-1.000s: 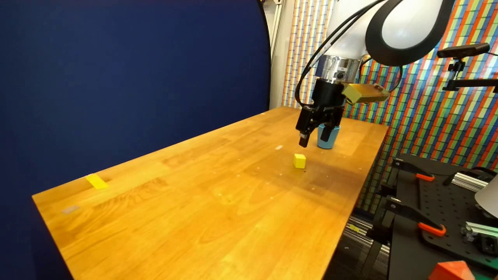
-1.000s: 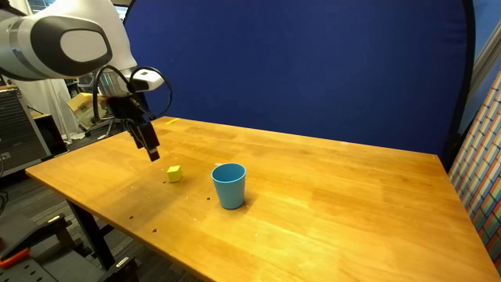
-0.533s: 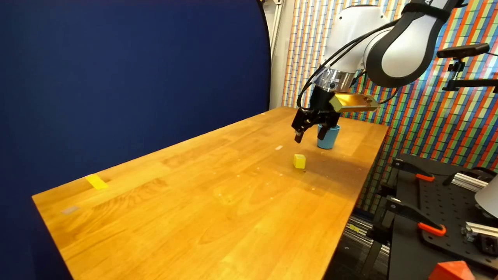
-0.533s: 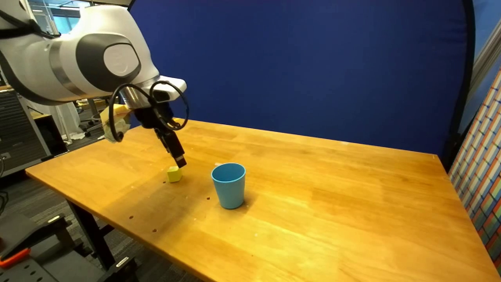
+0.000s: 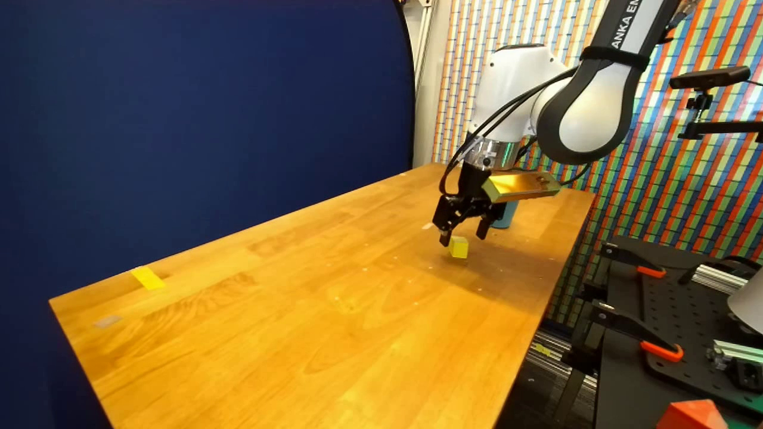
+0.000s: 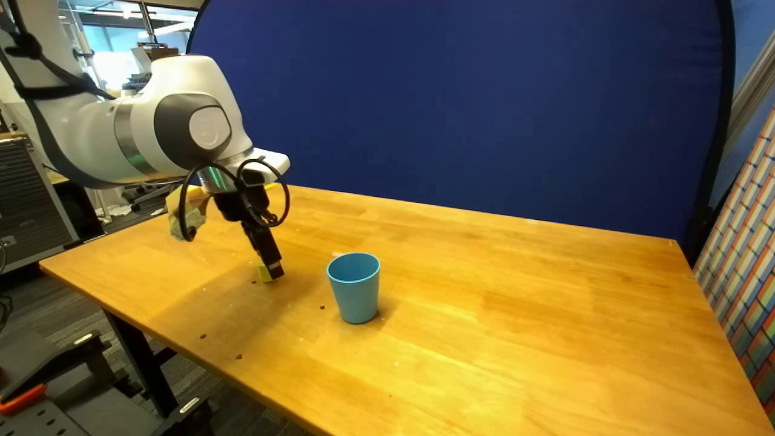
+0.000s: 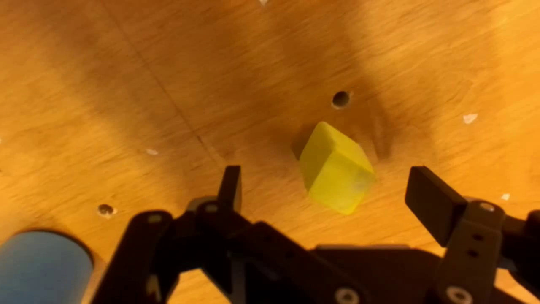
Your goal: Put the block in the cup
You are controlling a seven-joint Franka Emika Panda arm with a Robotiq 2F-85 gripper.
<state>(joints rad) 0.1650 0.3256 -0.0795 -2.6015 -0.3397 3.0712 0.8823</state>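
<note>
The tool (image 5: pixel 464 236) stands parted and holds nothing; in the wrist view the block (image 7: pixel 338 173), on the tabletop (image 6: pixel 484 339), shows within the tool's gap, askew to its closing line, so squeezing may twist it.

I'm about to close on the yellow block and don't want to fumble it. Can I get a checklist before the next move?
1. The end effector is open: ok, fingers apart in the wrist view.
2. The yellow block sits between the fingers: ok in the wrist view, a gap on both sides.
3. It is squared to the fingers: not ok, it looks turned at a slant.
4. Fingertips are low enough to grip: cannot tell for sure.
5. The blue cup is upright: ok, mouth up on the table.
6. Its bottom is clear: cannot tell, the near wall hides it.
</note>
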